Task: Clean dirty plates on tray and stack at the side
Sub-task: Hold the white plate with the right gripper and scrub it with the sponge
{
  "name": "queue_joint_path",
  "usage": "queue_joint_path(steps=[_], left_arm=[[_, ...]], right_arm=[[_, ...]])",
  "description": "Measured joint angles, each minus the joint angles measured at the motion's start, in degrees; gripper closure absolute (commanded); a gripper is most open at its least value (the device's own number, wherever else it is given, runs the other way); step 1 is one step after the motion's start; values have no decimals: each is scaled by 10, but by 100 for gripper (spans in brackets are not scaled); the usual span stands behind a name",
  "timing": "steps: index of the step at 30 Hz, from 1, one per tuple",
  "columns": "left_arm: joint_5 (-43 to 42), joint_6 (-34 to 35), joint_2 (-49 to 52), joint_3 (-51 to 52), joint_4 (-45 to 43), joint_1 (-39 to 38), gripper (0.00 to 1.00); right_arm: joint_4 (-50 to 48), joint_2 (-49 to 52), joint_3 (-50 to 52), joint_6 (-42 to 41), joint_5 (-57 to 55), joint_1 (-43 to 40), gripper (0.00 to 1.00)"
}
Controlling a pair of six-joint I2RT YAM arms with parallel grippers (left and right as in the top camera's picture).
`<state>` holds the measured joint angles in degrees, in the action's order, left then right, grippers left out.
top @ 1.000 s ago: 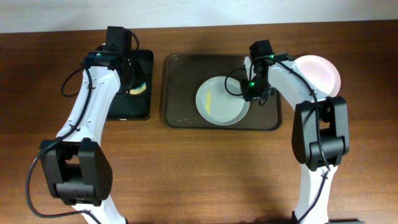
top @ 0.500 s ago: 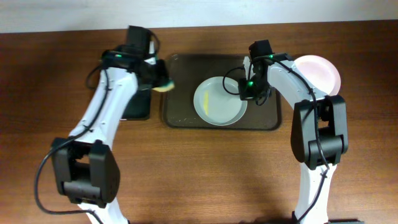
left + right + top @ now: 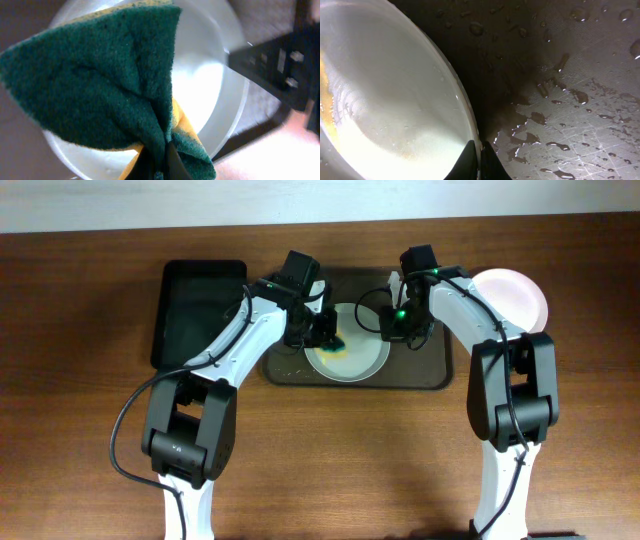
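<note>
Plate: round, white and shallow (image 3: 362, 352), lying in the tray near its middle; the surface is glossy and wet, and the raised rim casts a thin shadow on the tray floor
Plate's dirt: a yellow streak shows at the far left of the right wrist view, and from overhead there is a faint yellowish patch beside the cloth
Tray: dark brown (image 3: 430, 362) with rounded corners and a low rim; the floor next to the plate is finely ribbed and dotted with water drops and small puddles
Cloth: green on one side and yellow on the other, folded and bunched over the plate's left half; whether it touches the plate cannot be told
Left gripper: (image 3: 325, 335) above the plate's left part, jaws pinched tight on one bunched corner of the cloth
Right gripper: (image 3: 393, 332) at the plate's right rim, jaws clamped on that rim, one finger inside it and one outside
Held rim: whether it is lifted off the tray floor cannot be told
Side plate: white with a pinkish cast (image 3: 515, 295), on the table just beside the tray's far right corner, partly hidden by the right arm; how many lie there cannot be told
Black tray: (image 3: 197, 315) left of the brown tray, with a narrow strip of table between them
Table: brown wood (image 3: 330, 460)
</note>
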<state>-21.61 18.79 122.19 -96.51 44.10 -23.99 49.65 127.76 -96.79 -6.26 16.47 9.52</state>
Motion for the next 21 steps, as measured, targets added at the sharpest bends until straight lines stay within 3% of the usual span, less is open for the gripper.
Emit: queue_joint_path(steps=[9, 18, 21], left_arm=[[-55, -122, 21, 0, 2, 0, 100], [-66, -144, 70, 0, -27, -1, 100], [-10, -147, 70, -1, -34, -5, 100]], right_arm=[[0, 0, 0, 0, 2, 0, 96], [-5, 2, 0, 0, -1, -1, 96], [-7, 2, 0, -2, 0, -1, 96]])
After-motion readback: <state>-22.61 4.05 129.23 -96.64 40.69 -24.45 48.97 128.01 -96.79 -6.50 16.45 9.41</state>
